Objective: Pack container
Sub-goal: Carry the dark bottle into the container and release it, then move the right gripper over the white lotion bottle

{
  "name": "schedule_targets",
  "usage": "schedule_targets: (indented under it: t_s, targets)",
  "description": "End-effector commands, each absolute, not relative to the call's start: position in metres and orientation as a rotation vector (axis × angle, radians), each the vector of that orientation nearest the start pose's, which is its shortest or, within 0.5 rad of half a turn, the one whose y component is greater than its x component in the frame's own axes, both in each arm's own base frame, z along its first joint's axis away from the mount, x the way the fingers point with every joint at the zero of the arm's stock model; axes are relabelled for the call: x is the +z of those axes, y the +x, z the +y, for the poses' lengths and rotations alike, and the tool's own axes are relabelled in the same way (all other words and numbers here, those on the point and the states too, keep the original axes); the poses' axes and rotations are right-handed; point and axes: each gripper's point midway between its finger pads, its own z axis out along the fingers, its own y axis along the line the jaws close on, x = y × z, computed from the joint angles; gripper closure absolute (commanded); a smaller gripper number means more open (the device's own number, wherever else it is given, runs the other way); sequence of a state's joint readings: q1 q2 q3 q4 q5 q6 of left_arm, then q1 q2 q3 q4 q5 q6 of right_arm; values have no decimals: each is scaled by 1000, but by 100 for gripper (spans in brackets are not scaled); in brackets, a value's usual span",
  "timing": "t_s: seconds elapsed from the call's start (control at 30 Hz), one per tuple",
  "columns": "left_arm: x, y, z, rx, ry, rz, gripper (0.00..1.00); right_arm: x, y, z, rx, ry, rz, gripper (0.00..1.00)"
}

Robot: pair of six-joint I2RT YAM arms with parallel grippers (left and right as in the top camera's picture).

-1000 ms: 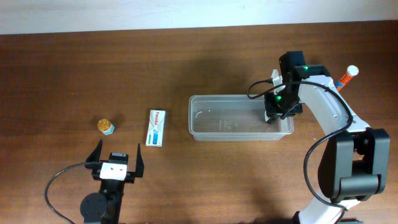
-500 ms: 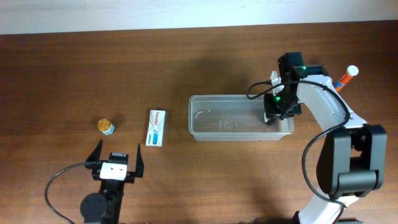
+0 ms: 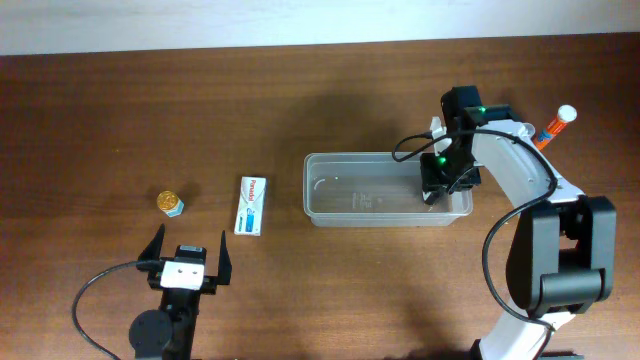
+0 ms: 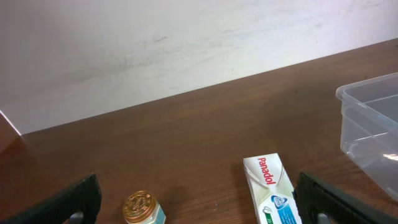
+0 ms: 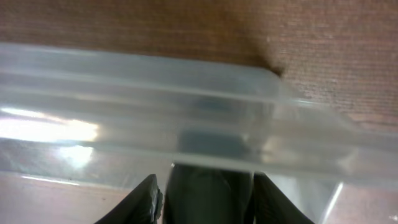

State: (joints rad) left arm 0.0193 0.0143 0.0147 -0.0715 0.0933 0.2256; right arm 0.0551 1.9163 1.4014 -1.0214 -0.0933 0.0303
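Note:
The container (image 3: 360, 215), a clear shallow plastic tub, lies at centre right of the table. My right gripper (image 3: 438, 186) reaches down inside its right end. In the right wrist view the right gripper (image 5: 208, 190) is part open around a dark object (image 5: 211, 199) between its fingers (image 5: 146, 202), close against the tub's wall (image 5: 186, 93). A white Panadol box (image 3: 252, 205) and a small gold-lidded jar (image 3: 170, 203) lie on the table at the left. My left gripper (image 3: 188, 262) is open and empty in front of them; the box (image 4: 270, 186) and jar (image 4: 142, 208) show between its fingers (image 4: 68, 202).
An orange-and-white pen-like thing (image 3: 555, 125) lies at the right behind the right arm. The tub's left corner (image 4: 373, 118) shows at the right of the left wrist view. A pale wall runs along the table's far edge.
My right gripper has shifted slightly to the left inside the tub's right end. The left arm, box and jar have not moved.

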Motion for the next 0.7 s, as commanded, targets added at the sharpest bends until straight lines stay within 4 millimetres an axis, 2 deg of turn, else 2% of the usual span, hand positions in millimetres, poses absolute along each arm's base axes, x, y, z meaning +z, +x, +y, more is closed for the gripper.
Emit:
schedule_targets:
  t_s: [0.0,0.27,0.5,0.57,0.6,0.63,0.67]
  targets:
    - [159,246,-9,132,243,1624,0,54,360,32,79,-43,3115,57]
    - [159,246,-9,132,243,1624,1,100,381,32,68,-46,3058,51]
    - [159,246,-9,132,243,1624,1,168,408,33,73,-54,2933,42]
    - [159,246,-9,132,243,1624,1,190,414,30,73,-44,2889,35]
    - [159,246,-9,132,243,1624,1,199,417,27,73,-34,2869,28]
    - [159,246,-9,132,243,1624,1,209,420,23,71,-18,2846,2]
    - [159,246,-9,132,243,1624,1,217,422,17,68,0,2825,2]
